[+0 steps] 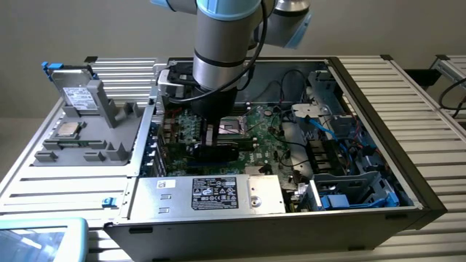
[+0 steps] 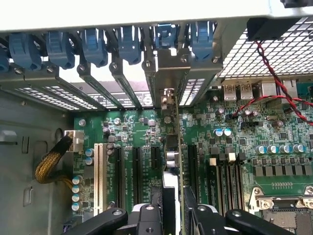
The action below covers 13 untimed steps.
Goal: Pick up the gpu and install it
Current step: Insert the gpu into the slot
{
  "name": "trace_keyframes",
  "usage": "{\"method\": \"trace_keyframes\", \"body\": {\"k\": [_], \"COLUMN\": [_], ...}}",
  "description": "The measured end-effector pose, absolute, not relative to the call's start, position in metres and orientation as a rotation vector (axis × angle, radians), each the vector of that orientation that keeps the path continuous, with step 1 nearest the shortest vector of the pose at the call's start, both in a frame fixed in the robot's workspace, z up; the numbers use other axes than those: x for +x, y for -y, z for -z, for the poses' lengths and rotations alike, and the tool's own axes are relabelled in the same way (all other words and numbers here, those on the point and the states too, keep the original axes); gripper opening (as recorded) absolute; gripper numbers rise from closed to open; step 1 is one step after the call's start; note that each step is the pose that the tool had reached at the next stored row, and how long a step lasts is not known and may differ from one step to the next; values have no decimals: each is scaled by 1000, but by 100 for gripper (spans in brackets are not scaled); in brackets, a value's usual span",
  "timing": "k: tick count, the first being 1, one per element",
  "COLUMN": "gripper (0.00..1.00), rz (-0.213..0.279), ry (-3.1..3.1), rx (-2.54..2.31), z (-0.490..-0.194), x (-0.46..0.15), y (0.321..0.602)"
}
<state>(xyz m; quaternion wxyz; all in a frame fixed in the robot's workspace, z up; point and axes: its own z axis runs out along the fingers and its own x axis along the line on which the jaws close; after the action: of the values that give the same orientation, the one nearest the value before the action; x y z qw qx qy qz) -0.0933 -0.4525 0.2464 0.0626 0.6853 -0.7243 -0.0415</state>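
Closest in: my pincer (image 2: 173, 218) points down into the open computer case (image 1: 378, 215), its black fingers (image 2: 149, 218) one on each side of the gpu (image 2: 177, 132). I am pinching that card by its two faces.

The gpu stands on edge, seen as a thin green line. A dark cooler block is on the face turned toward the white slot (image 2: 99, 171). The card runs straight away from my fingers toward the rear wall.

Under it: the motherboard (image 2: 137, 125), green, lying flat. The card stands among the row of long black slots (image 2: 120, 171). I cannot tell whether its lower edge is seated in one.

Beside the white slot, a yellow braided cable (image 2: 49, 164) curls along the grey case floor. On the other side of the card, the metal frame of the CPU socket (image 2: 288, 210) and a row of small capacitors (image 2: 279, 148).

Further off: the card's silver end meets the rear wall among slotted metal covers (image 2: 63, 93). Above them is a line of blue clips (image 2: 93, 46). Red and black twisted wires (image 2: 274, 66) cross a perforated panel near there.

Exterior view: my arm (image 1: 222, 49) comes down over the middle of the case. A power supply (image 1: 218, 194) with a black label lies at the near edge, and a blue drive cage (image 1: 357, 191) is at the exterior view's right. Outside the case, at the exterior view's left, a grey holder (image 1: 80, 120) sits on the slatted table (image 1: 437, 98).
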Motion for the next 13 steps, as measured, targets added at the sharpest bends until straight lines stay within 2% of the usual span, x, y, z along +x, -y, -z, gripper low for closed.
{"method": "trace_keyframes", "body": {"k": [13], "gripper": [28], "rz": [122], "ry": [2155], "rx": [2105], "z": [-244], "x": [-93], "y": [452]}}
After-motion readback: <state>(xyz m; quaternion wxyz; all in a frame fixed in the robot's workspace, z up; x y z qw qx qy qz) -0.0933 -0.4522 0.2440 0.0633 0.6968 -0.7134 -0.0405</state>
